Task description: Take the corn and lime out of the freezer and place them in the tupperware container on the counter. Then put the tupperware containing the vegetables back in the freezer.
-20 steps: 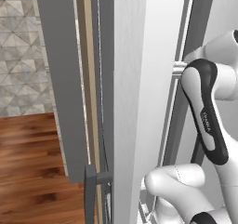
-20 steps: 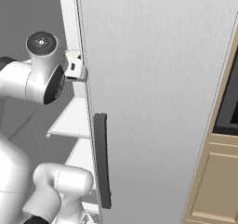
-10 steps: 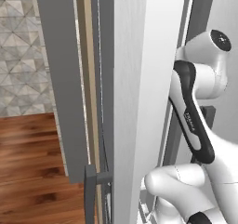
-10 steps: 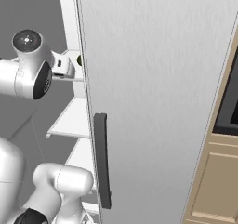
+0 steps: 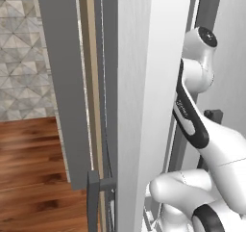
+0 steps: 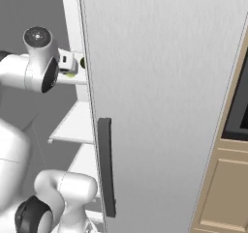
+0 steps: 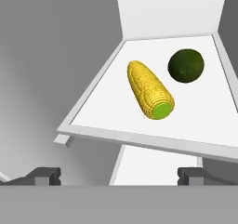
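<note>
In the hand view the yellow corn (image 7: 148, 90) lies on a white freezer shelf (image 7: 204, 121) with its green end towards me. The dark green lime (image 7: 186, 66) sits just beside it, further back, and the two are apart. My gripper (image 7: 119, 175) hangs open in front of the shelf's edge and a little below it, with nothing between its fingertips (image 7: 44, 174). From the right base view my arm reaches into the open freezer, left of the closed door (image 6: 164, 82). The tupperware container is out of view.
The door's long dark handle (image 6: 106, 167) stands close to my arm's right. More white shelves (image 6: 72, 125) sit lower in the freezer. A strip of reddish-brown wood-grain floor (image 5: 29, 168) lies at the far left under a tiled wall (image 5: 24, 58).
My arm has stretched upward and my wrist has risen toward the upper shelf. The jaws have stayed wide open, and the corn and lime have not moved.
</note>
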Available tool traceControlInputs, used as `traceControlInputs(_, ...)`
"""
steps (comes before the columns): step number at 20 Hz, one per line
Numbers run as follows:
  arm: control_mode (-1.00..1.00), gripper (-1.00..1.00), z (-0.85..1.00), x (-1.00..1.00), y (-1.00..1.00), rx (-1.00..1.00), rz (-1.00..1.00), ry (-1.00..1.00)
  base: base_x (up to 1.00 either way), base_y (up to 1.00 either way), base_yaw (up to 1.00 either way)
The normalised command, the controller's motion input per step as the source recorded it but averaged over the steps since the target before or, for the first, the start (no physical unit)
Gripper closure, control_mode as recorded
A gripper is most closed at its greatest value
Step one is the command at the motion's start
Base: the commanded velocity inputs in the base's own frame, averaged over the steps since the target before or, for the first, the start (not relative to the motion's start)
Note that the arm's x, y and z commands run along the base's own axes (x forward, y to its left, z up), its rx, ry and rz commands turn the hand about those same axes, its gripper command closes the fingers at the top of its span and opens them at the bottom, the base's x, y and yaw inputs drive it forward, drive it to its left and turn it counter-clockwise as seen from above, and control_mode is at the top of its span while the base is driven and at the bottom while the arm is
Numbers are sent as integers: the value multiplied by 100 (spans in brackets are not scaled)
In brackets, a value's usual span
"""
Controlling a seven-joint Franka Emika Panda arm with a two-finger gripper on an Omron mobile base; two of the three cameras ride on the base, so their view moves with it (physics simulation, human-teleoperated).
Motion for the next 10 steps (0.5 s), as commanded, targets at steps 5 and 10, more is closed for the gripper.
traceControlInputs(5, -100, -100, 0, 40, 0, -2, 0, 0, 0, 0, 0)
traceControlInputs(10, -100, -100, 0, 33, 0, -6, 0, 0, 0, 0, 0)
